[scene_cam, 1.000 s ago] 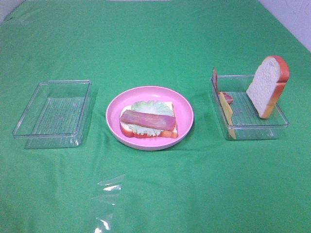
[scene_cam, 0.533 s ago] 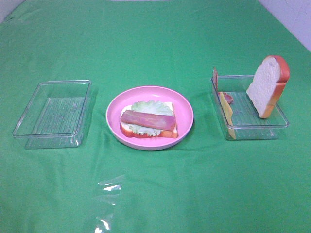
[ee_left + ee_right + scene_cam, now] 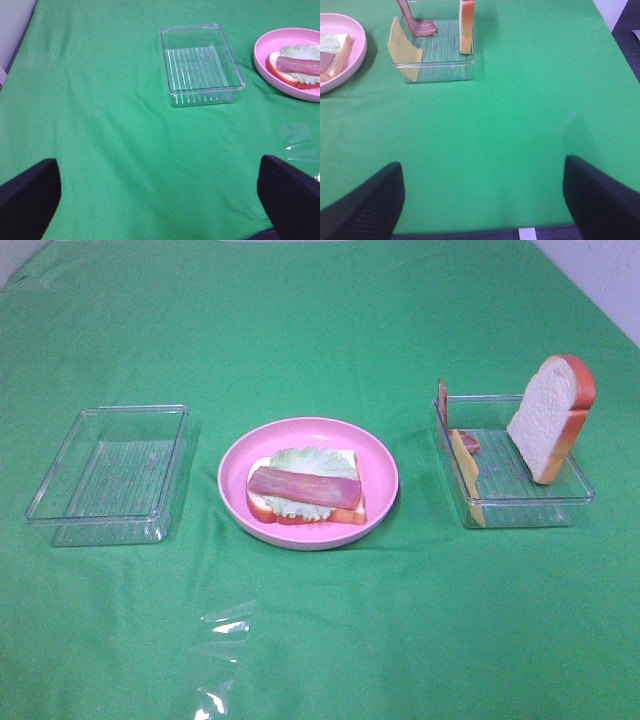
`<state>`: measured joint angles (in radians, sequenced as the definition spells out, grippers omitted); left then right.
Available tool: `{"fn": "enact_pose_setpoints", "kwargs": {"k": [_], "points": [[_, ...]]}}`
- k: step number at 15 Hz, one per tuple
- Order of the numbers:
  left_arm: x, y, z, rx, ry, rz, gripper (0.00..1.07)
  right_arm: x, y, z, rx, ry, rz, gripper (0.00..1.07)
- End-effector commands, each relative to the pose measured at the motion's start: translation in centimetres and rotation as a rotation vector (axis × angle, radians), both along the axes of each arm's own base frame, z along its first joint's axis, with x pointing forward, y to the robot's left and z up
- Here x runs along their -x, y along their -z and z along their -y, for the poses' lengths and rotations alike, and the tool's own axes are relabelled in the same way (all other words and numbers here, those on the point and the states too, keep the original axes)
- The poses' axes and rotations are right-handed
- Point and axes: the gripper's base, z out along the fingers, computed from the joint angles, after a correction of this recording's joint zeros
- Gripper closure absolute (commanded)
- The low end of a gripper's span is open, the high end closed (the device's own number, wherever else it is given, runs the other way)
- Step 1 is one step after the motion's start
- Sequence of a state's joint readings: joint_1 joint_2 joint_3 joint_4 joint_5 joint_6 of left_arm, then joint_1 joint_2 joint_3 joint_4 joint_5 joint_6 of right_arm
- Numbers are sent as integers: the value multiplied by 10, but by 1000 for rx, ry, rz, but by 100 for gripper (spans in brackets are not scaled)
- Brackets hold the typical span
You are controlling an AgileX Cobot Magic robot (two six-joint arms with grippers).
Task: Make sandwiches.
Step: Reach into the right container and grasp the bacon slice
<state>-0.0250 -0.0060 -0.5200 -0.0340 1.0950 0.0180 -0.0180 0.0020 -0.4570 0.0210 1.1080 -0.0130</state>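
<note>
I had the left gripper (image 3: 160,200) hanging over the green cloth (image 3: 320,330), its two dark blunt fingertips (image 3: 30,200) spread wide apart with only fabric between them. The right gripper (image 3: 482,200) was in the same pose, released and holding nothing.

The sandwich (image 3: 305,492) sat half built in the middle of the pink plate (image 3: 380,455). It was a white bread slice (image 3: 352,508) with an orange-brown crust, frilly pale lettuce (image 3: 310,460) on it, and one flat pink-red bacon strip (image 3: 300,485) on top. The strip's long axis ran roughly from 9 to 3 o'clock, dipping a little at the 3 o'clock end.

At 3 o'clock from the plate stood a clear ribbed tray (image 3: 520,508). In it a second bread slice (image 3: 545,420) stood on edge with its rounded crown up, tilted against the far wall. A thin yellow cheese slice (image 3: 466,475) leaned on the tray's 9 o'clock wall, beside another bacon piece (image 3: 442,400). A matching clear tray (image 3: 60,512) lay at 9 o'clock from the plate, and a scrap of glossy film (image 3: 225,625) at about 7 o'clock
</note>
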Motion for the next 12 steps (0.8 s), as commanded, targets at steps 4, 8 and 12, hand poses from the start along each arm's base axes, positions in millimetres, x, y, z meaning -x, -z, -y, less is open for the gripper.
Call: {"fn": "enact_pose_setpoints", "kwargs": {"k": [4,8,12], "points": [[2,0,1,8,-26,36,7,-31,-25,0,-35,15,-158,23],[2,0,1,6,-46,36,7,-97,-71,1,-37,13,-330,23],[2,0,1,6,-46,35,7,-218,-117,0,-83,26,-500,23]]}}
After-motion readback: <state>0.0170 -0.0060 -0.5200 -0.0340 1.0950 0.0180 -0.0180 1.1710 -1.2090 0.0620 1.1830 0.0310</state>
